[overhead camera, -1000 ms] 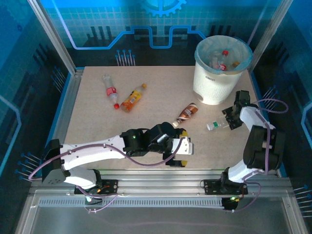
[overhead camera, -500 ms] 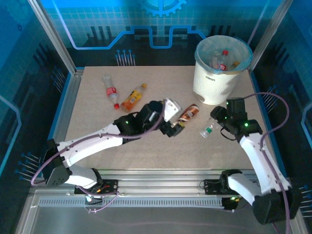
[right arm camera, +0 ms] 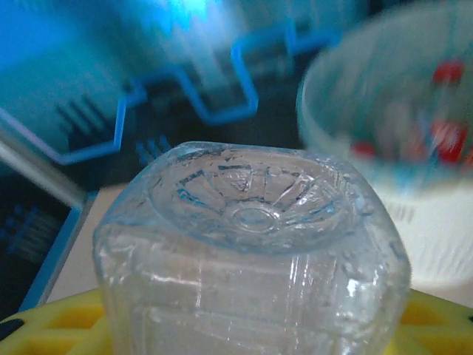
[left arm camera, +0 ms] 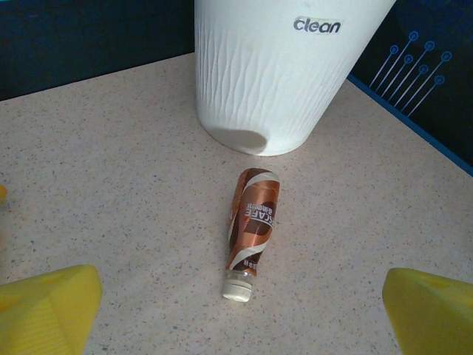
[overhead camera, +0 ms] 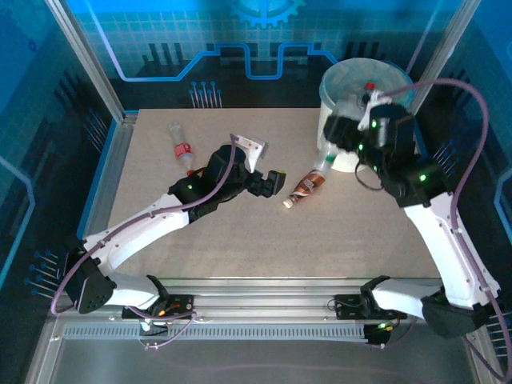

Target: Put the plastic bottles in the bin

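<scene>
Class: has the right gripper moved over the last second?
Yes: the right gripper, gripping a clear bottle, moved up-view from below the bin to overlap its front.

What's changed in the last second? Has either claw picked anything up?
The right claw, shut on the clear bottle, has lifted it off the table and carried it up beside the bin. The left claw, open, has swung forward from the near edge to face the brown bottle. The brown bottle, the red-label bottle and the bin have not moved.
</scene>
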You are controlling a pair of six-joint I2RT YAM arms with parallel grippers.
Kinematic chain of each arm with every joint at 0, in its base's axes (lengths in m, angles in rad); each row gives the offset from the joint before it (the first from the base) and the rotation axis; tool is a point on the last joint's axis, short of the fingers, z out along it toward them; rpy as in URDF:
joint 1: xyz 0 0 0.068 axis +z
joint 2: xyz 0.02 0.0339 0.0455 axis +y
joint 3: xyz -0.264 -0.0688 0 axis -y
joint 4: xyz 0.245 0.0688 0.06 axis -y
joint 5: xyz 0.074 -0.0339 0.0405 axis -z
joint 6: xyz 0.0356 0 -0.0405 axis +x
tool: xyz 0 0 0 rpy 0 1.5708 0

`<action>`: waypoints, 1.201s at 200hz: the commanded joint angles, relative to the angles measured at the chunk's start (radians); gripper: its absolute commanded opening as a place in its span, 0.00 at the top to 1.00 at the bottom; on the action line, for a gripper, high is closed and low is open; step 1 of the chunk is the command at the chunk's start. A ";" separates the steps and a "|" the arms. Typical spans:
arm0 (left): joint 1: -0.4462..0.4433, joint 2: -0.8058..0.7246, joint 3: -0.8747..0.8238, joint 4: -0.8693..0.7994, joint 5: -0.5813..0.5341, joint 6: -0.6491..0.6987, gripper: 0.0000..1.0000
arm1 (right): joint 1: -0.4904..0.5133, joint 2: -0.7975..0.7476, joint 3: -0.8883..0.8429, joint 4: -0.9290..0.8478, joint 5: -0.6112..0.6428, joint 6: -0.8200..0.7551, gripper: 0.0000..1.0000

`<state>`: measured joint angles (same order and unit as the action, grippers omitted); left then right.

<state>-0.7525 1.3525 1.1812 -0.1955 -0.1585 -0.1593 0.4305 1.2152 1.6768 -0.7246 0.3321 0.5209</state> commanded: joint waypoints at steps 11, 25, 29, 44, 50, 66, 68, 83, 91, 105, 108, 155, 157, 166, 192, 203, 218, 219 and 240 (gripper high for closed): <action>0.007 -0.031 -0.012 0.017 0.021 -0.020 0.01 | -0.080 0.206 0.271 0.038 0.294 -0.216 0.38; 0.007 -0.035 -0.017 0.021 0.020 -0.015 0.01 | -0.148 0.324 0.416 0.014 0.323 -0.227 0.38; 0.007 -0.035 -0.018 0.021 0.019 -0.013 0.01 | -0.168 0.356 0.456 -0.006 0.335 -0.217 0.39; 0.008 -0.038 -0.017 0.018 0.019 -0.011 0.01 | -0.215 0.467 0.565 -0.032 0.375 -0.217 0.39; 0.009 -0.039 -0.018 0.018 0.019 -0.010 0.01 | -0.226 0.504 0.587 -0.024 0.406 -0.226 0.40; 0.012 -0.042 -0.017 0.013 0.018 -0.005 0.01 | -0.247 0.595 0.654 -0.024 0.473 -0.254 0.40; 0.012 -0.042 -0.017 0.013 0.018 -0.005 0.01 | -0.249 0.606 0.663 -0.024 0.480 -0.259 0.40; 0.015 -0.043 -0.020 0.011 0.017 -0.002 0.01 | -0.263 0.699 0.731 -0.052 0.532 -0.289 0.38; 0.015 -0.042 -0.022 0.014 0.014 0.000 0.01 | -0.269 0.747 0.766 -0.076 0.554 -0.303 0.37; 0.016 -0.035 -0.025 0.017 0.012 -0.003 0.01 | -0.280 0.811 0.810 -0.116 0.562 -0.311 0.34; 0.017 -0.034 -0.025 0.018 0.013 -0.003 0.01 | -0.285 0.823 0.812 -0.118 0.561 -0.313 0.34; 0.018 -0.016 -0.028 0.028 0.020 -0.016 0.01 | -0.328 0.908 0.822 -0.198 0.510 -0.281 0.19; 0.018 -0.015 -0.027 0.028 0.019 -0.017 0.01 | -0.329 0.909 0.823 -0.202 0.508 -0.276 0.18; 0.018 -0.015 -0.025 0.027 0.019 -0.018 0.01 | -0.338 0.913 0.825 -0.226 0.494 -0.254 0.12; 0.019 -0.018 -0.023 0.026 0.020 -0.020 0.01 | -0.349 0.908 0.823 -0.263 0.472 -0.210 0.04; 0.019 -0.018 -0.022 0.022 0.019 -0.016 0.01 | -0.349 0.903 0.822 -0.263 0.466 -0.209 0.04; 0.019 -0.019 -0.021 0.019 0.014 -0.010 0.01 | -0.350 0.898 0.823 -0.256 0.445 -0.210 0.06; 0.018 -0.019 -0.021 0.019 0.014 -0.010 0.01 | -0.351 0.898 0.824 -0.255 0.444 -0.210 0.06; 0.021 -0.021 -0.022 0.013 -0.001 -0.007 0.01 | -0.348 0.889 0.833 -0.252 0.403 -0.208 0.11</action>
<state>-0.7414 1.3399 1.1641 -0.1959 -0.1528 -0.1593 0.0845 2.1323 2.4653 -0.9607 0.7784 0.2893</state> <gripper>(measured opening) 0.990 0.910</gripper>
